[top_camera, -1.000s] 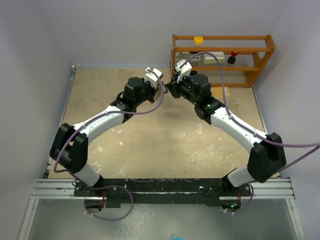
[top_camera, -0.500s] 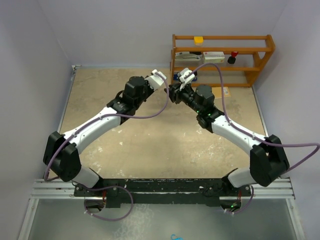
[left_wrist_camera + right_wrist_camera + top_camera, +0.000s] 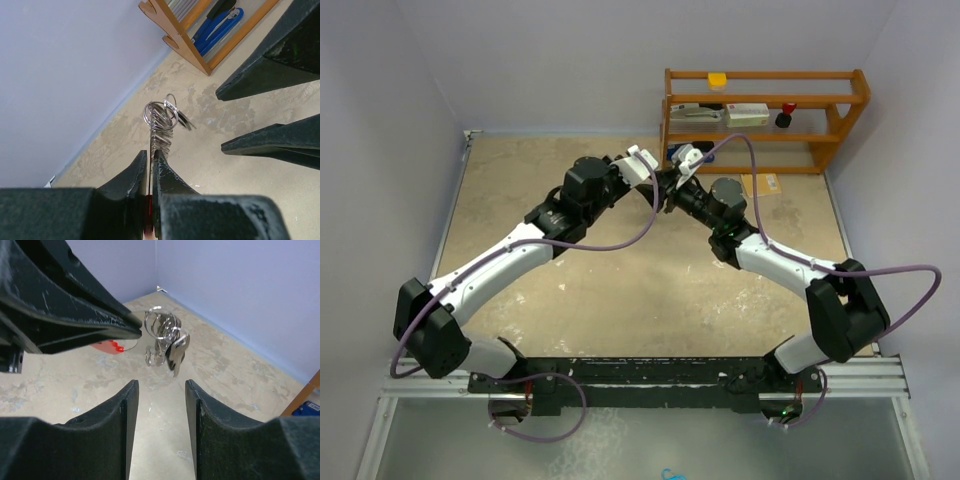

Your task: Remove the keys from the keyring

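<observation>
Over the beige table (image 3: pixel 570 290), as the top camera has it, the left gripper (image 3: pixel 652 172) and the right gripper (image 3: pixel 672 186) meet almost tip to tip near the far edge, just in front of a wooden shelf (image 3: pixel 840 100). What lies between them is too small to make out from up there. From the left wrist, the left gripper's fingers (image 3: pixel 167 175) are pressed tight together on the red end of the keyring (image 3: pixel 159 136). Its silvery ridged arc runs straight out from the tips to a bunch of split rings (image 3: pixel 161 111). The keys (image 3: pixel 184 121) hang off those rings on the right, held in the air above the table. Two dark fingers (image 3: pixel 270 75) of the right gripper come in from the right, spread wide with nothing between them, their tips short of the keys. The foot of the shelf and a blue-handled tool (image 3: pixel 220 22) show at the top. From the right wrist, the right fingers (image 3: pixel 120 420) stand wide apart and empty. The keys (image 3: pixel 174 347) dangle just beyond the gap, touching neither finger. At upper left the left gripper clamps the keyring, whose red strip (image 3: pixel 107 346) peeks out below its fingers.
</observation>
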Robot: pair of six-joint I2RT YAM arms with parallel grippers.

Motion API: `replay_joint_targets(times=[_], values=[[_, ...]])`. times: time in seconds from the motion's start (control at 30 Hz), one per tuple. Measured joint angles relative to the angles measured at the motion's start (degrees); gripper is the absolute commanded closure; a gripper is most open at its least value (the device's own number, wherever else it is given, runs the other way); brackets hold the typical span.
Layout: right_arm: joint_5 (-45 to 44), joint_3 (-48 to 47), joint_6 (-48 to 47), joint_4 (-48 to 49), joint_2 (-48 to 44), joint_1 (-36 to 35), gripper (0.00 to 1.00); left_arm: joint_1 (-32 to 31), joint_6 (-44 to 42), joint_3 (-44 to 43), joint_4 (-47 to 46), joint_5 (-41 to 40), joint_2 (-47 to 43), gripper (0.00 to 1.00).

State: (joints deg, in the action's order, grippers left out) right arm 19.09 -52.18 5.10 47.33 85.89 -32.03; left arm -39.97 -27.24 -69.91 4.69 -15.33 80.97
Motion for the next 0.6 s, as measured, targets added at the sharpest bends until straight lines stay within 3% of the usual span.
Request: replay_joint_targets(times=[0.6], values=[[1.49,2.05,-0.15,4.11,-0.02,0.00,0.53,-0.79,0.70,0.42,-0.46,5.40,-5.81,1.00]])
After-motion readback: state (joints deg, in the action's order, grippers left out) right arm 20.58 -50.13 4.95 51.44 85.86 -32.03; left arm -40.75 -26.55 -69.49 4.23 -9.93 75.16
